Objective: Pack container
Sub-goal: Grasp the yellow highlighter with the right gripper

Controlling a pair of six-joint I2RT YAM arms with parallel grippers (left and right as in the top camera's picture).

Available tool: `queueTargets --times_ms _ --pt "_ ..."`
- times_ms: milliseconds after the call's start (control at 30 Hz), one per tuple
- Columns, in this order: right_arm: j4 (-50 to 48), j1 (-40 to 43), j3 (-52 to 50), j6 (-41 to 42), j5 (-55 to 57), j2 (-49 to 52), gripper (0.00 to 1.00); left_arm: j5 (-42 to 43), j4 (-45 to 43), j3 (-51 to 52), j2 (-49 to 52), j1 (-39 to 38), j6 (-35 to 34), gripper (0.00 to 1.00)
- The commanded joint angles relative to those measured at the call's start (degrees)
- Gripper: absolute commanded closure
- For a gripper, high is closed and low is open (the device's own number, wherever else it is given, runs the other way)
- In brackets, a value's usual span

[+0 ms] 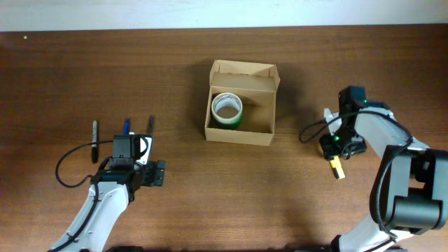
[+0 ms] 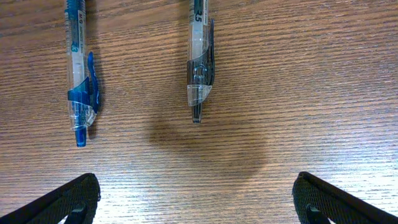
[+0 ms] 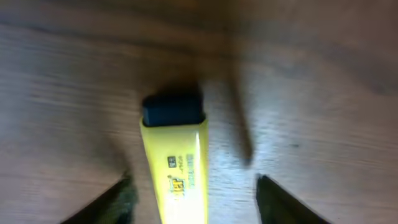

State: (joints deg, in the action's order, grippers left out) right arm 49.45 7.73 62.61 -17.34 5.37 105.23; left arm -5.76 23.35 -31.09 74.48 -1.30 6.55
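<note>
Claws, two. The right claw (image 3: pixel 196 202) has its fingers apart, one on either side of the yellow highlighter (image 3: pixel 175 168). They are not clamped on it, though the wrist view is blurred. The left claw (image 2: pixel 196 202) also has its fingers apart and is empty. It sits low over the surface (image 1: pixel 231 203), just short of the pen tips.

Container (image 1: pixel 241 136), one: tan cardboard box at the middle of the surface, toward the far edge. Its lid flap is open, and it stands well apart from both claws.

Contents, one: green tape roll (image 1: pixel 227 110), lying flat in the left half of the container. The right half is bare.

Loose items, four:
- blue pen (image 2: pixel 79 68), one, at the left
- black pen (image 2: pixel 200 56), one, beside the blue pen
- dark marker (image 1: pixel 95 143), one, leftmost of the row
- yellow highlighter with a black cap, one, at the right

Step in hand, judged: the grasp on the highlighter, with packing only just begun.

Next move, judged: the right fingers need to close squarely on the highlighter's barrel. It then has to be lifted and carried left over the open container, to be released beside the tape roll. The left claw would need to go forward and straddle a single pen, not two.
</note>
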Motion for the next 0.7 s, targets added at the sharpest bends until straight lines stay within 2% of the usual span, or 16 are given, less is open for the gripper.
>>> queueTargets --times_ms 0,100,133,167,200,333,433,533,667 --pt "-1.51 0.52 -2.71 1.6 -1.07 0.59 0.45 0.61 0.07 -0.68 0.31 0.31 -0.48 0.01" --pt "-2.34 0.57 -3.54 1.6 -1.88 0.59 0.6 0.61 0.07 -0.68 0.31 0.31 -0.48 0.01" --pt "-2.4 0.59 -3.54 1.6 -1.88 0.59 0.7 0.61 0.07 -0.68 0.31 0.31 -0.48 0.01" --pt "-2.51 0.59 -3.52 1.6 -1.9 0.59 0.89 0.61 0.07 -0.68 0.31 0.31 -0.48 0.01" --pt "-2.54 0.59 -3.45 1.84 -1.9 0.57 0.96 0.61 0.07 -0.68 0.31 0.31 -0.48 0.01" --pt "-1.68 0.52 -0.09 3.54 -5.92 0.46 0.96 0.61 0.07 -0.68 0.31 0.31 -0.48 0.01" --pt "3.96 0.48 8.11 4.28 -12.26 0.33 0.96 0.61 0.07 -0.68 0.31 0.31 -0.48 0.01" --pt "13.62 0.22 22.91 6.08 -18.86 0.24 0.96 0.61 0.07 -0.68 0.31 0.31 -0.48 0.01" --pt "23.26 -2.08 45.55 9.31 -20.35 0.24 0.96 0.61 0.07 -0.68 0.31 0.31 -0.48 0.01"
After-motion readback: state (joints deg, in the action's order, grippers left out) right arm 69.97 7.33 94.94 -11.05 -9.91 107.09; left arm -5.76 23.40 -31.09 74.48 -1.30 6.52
